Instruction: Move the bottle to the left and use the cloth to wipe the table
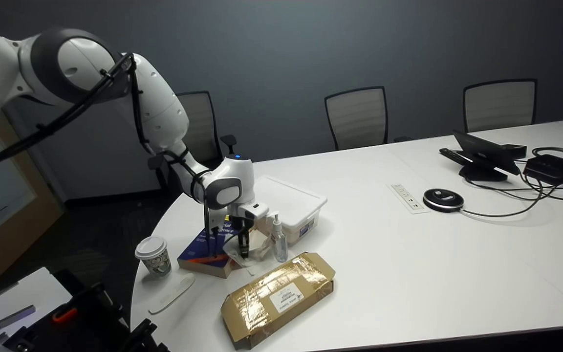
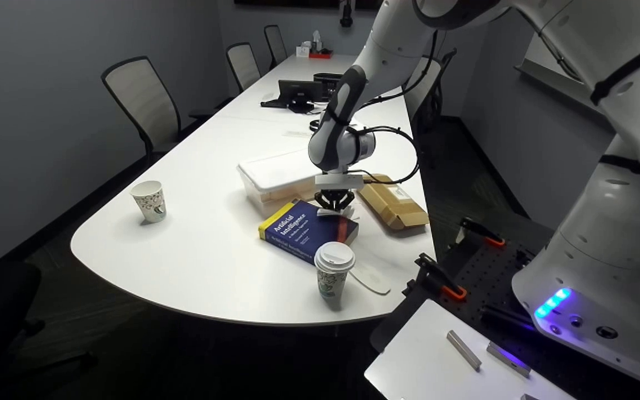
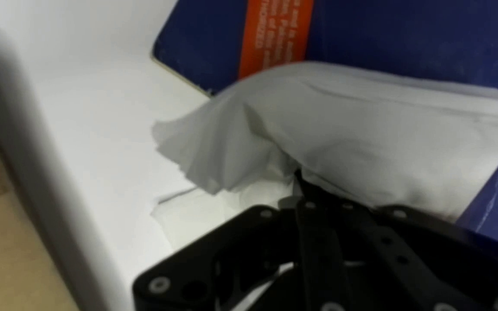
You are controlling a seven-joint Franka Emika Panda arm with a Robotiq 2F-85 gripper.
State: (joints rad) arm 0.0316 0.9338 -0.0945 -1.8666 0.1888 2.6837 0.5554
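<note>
Gripper (image 1: pixel 245 250): clenched on cloth (image 3: pixel 383 142)
Cloth: white, folded, creased
Bottle (image 1: pixel 280 245): slim, clear, pale pump; upright at three o'clock from gripper in an exterior view

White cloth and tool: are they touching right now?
Touching: the wrist view shows the white cloth gathered into folds at the shut tool, pinched between its tips.

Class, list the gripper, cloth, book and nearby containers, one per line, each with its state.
white cloth, creased, pinched
gripper, shut on the white cloth
translucent pump bottle, upright
Artificial Intelligence textbook, closed
paper coffee cup, lid on
uncovered paper cup, upright
plastic storage box, lid on
cardboard box, lying flat
</note>
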